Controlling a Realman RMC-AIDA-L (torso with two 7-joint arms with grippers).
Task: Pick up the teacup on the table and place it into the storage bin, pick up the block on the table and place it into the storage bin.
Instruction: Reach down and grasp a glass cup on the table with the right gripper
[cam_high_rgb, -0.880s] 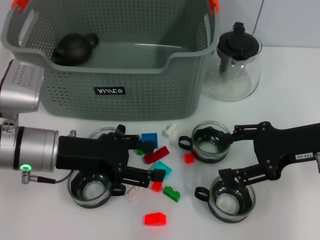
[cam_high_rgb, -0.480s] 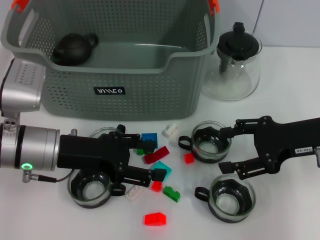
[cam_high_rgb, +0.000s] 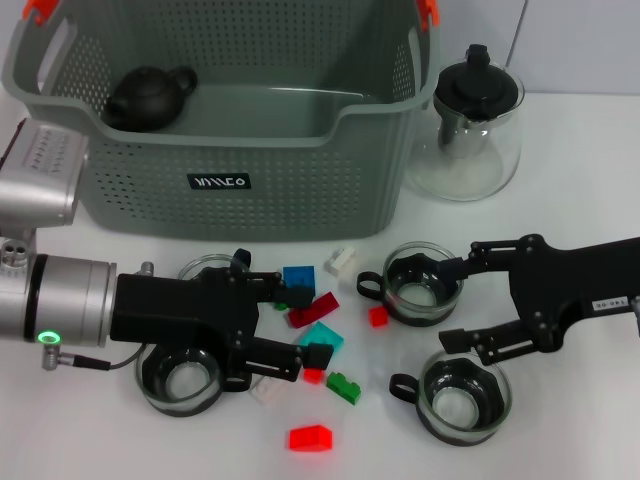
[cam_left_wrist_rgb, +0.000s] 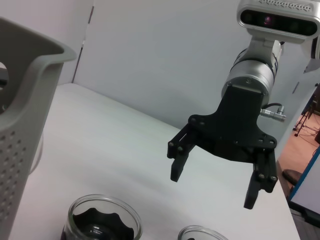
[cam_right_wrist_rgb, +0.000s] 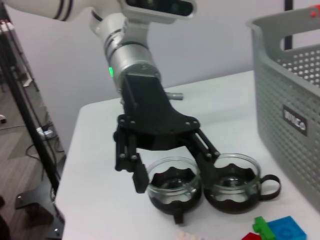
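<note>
Four glass teacups are out on the table, and none of them has made it into the storage bin (cam_high_rgb: 220, 185) yet, so the job has barely begun. All I can see inside the bin is a dark little clay teapot (cam_high_rgb: 148, 95).

The left gripper (cam_high_rgb: 290, 325) hovers well above the pile of blocks in the middle, fingers spread but not closed on anything. The right gripper (cam_high_rgb: 455, 305) hovers between two cups, the teacup (cam_high_rgb: 421, 283) nearer the bin and another teacup (cam_high_rgb: 458, 395) nearer the front edge, its fingers also wide apart and holding nothing. A glass teapot (cam_high_rgb: 470, 125) stands beside the bin.

My guess is each arm is lining up a grab, so every pick and drop is left to do.
</note>
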